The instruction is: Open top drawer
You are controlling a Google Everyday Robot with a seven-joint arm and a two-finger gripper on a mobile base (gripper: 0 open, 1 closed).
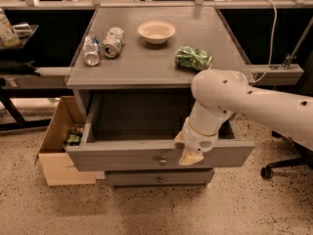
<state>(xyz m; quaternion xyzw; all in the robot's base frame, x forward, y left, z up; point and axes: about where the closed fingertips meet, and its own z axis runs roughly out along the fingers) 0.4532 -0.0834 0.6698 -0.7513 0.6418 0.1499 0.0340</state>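
Note:
The top drawer is a wide grey drawer pulled well out from under the grey tabletop, its inside dark and empty as far as it shows. A small round metal knob sits at the centre of its flat front. My gripper hangs from the white arm over the drawer's front edge, just right of the knob and apart from it. The narrower middle drawer shows below, shut.
On the tabletop lie a plastic bottle, a can, a white bowl and a green bag. A cardboard box stands on the floor at left. An office chair base is at right.

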